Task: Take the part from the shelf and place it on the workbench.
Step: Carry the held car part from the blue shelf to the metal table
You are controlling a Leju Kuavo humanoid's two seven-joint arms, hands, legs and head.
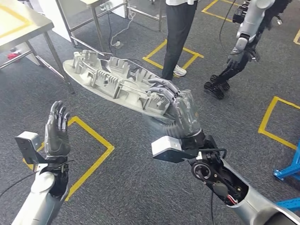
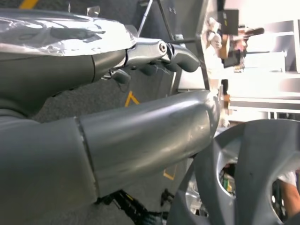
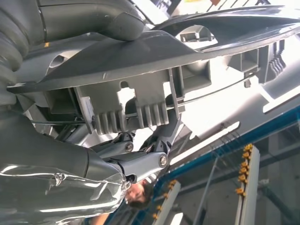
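Holding nothing, the left hand [image 1: 56,131] is raised with fingers apart, while the right hand [image 1: 176,110] grips one end of the grey part [image 1: 116,82] above the floor. The part is already off the shelf; placing it on the desk [image 1: 18,23] farther ahead is not yet done.

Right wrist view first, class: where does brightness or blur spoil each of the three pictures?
Right wrist view: white backlight washes out the background behind the ribbed grey moulded plastic part. Left wrist view: the far shelving is blown out, and the left hand looms large and soft. Head view: even light, slight motion blur around the right hand.
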